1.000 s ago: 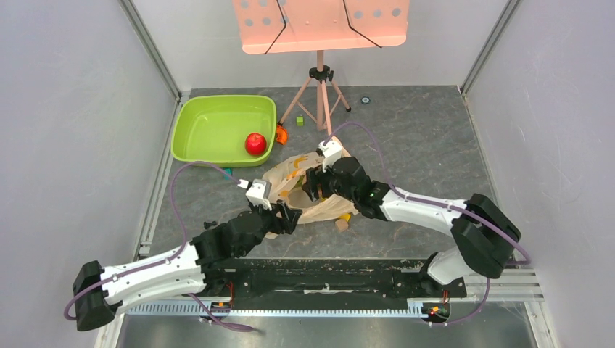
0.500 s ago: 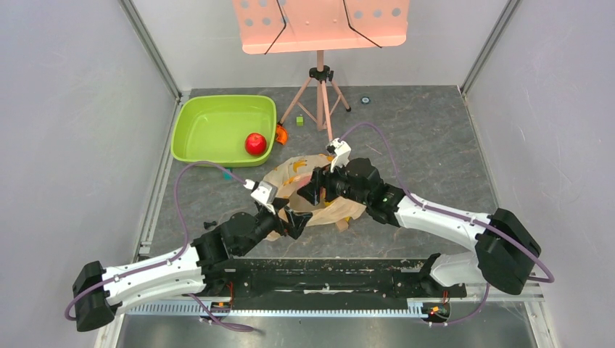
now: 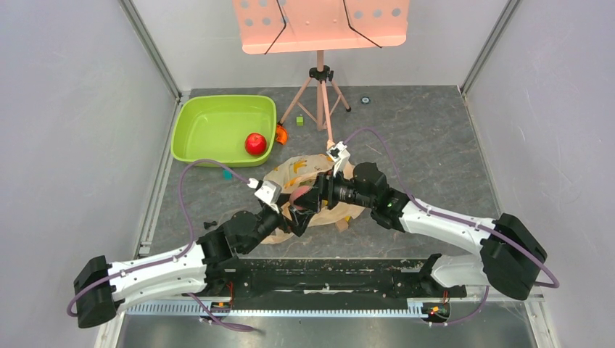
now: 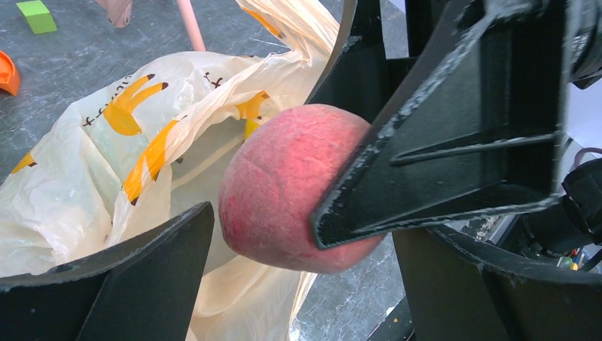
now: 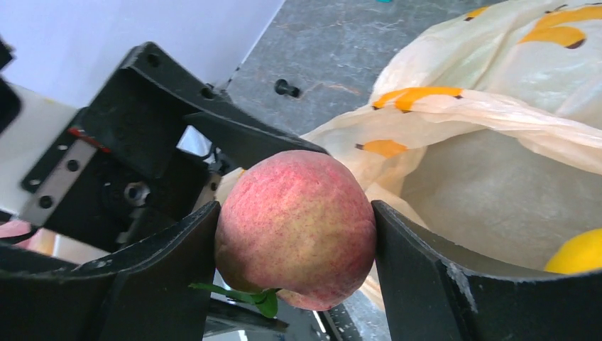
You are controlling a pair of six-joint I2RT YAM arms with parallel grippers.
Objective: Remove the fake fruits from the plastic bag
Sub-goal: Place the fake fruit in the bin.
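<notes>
left gripper (image 3: 291,217) stands open around the peach, holding nothing. right gripper (image 5: 297,241) is clamped on the peach (image 4: 284,185) at the bag's mouth. best close the left gripper on it before the right lets go. a yellow fruit (image 5: 578,252) lies inside; the apple (image 3: 254,143) sits in the far tub (image 3: 210,123).

Pink peach (image 5: 296,227) by crumpled bag (image 5: 497,106)
</notes>
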